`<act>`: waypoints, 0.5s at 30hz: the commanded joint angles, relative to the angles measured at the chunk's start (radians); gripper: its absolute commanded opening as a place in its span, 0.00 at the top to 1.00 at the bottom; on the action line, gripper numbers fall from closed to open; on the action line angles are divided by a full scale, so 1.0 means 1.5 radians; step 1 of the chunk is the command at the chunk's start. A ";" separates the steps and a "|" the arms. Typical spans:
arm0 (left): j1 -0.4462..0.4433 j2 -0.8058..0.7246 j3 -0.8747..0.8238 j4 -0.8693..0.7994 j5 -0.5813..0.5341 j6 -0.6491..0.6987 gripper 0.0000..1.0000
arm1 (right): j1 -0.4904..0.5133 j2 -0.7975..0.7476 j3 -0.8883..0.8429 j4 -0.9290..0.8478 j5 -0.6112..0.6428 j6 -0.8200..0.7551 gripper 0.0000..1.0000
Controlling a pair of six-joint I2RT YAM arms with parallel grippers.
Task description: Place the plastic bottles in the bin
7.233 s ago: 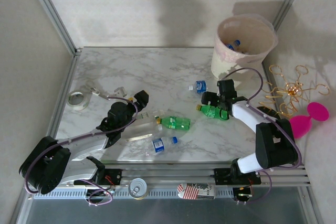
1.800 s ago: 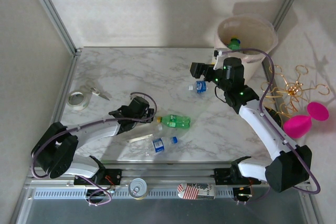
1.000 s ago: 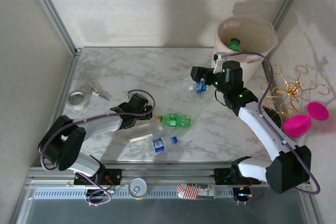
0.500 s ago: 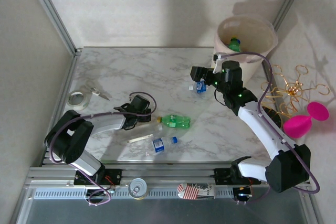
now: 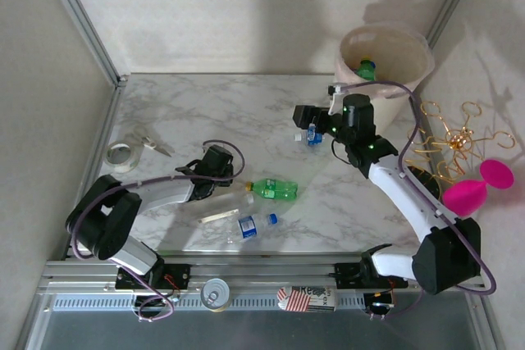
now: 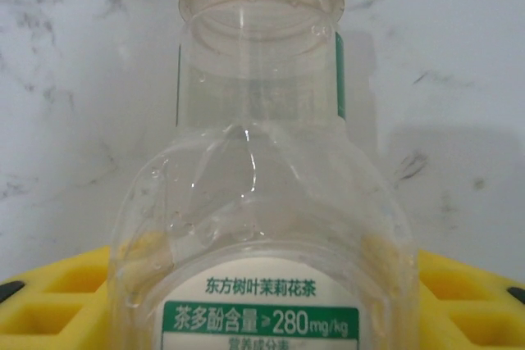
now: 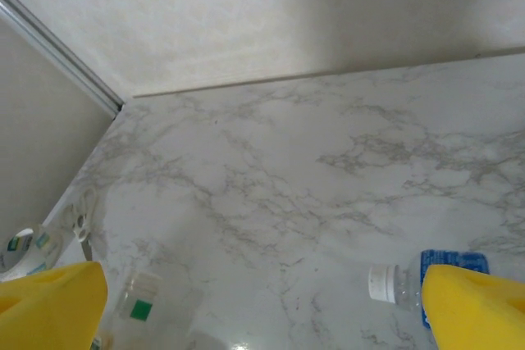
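A clear bottle (image 6: 258, 202) with a pale cap and a green-and-white label lies on the marble table, and the yellow pads of my left gripper (image 6: 262, 284) press both its sides. From above, that gripper (image 5: 215, 179) is over the bottle (image 5: 235, 200). My right gripper (image 5: 308, 119) hangs open over a small blue-labelled bottle (image 5: 312, 134). That bottle (image 7: 414, 280) lies by the right finger of the right gripper (image 7: 262, 284). A green bottle (image 5: 275, 190) and another blue-labelled bottle (image 5: 250, 225) lie mid-table. The cream bin (image 5: 421, 45) at the back right holds a green bottle (image 5: 365, 67).
A tape roll (image 5: 120, 155) and scissors (image 5: 152, 143) lie at the left edge. A pink goblet (image 5: 484, 184) and a gold wire stand (image 5: 451, 133) are off the table's right side. A can (image 5: 216, 293) rests by the front rail.
My left gripper has closed from wide open onto the clear bottle. The right gripper has shifted slightly left above the small blue-labelled bottle and stays open.
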 commanded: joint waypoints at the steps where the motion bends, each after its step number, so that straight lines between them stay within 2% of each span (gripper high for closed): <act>1: -0.001 -0.057 0.023 0.079 0.036 0.003 0.52 | 0.017 0.013 -0.004 0.042 -0.053 0.006 0.01; 9: -0.033 -0.163 -0.017 0.262 0.166 0.027 0.52 | 0.076 0.043 0.001 0.103 -0.165 0.016 0.06; 15: -0.064 -0.216 -0.050 0.325 0.211 0.043 0.52 | 0.113 0.078 0.009 0.154 -0.224 0.039 0.11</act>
